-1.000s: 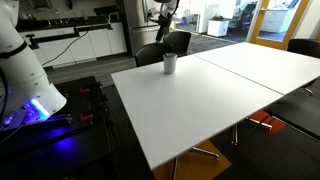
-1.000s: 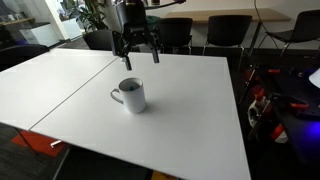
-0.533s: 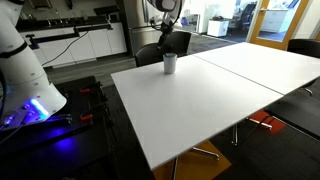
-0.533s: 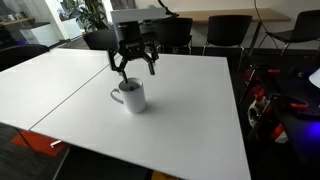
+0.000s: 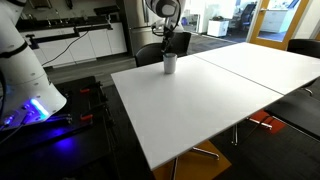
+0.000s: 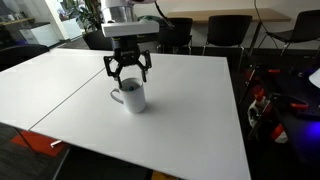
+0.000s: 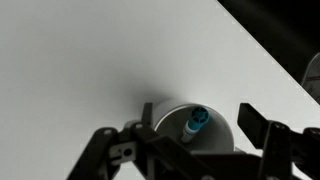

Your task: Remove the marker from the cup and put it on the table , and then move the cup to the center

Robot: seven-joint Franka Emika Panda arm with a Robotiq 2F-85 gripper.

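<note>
The marker (image 7: 195, 121) stands in the cup (image 6: 131, 96), blue end up. The cup sits on the white table (image 6: 190, 115), near the seam with a second table (image 6: 50, 75). The gripper (image 6: 128, 76) hangs just above the cup, jaws spread wide, grasping nothing.

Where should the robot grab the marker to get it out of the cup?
Pinch the marker by its blue top end, coming straight down: it stands leaning inside the cup, and the cup's wall blocks any sideways approach.
</note>
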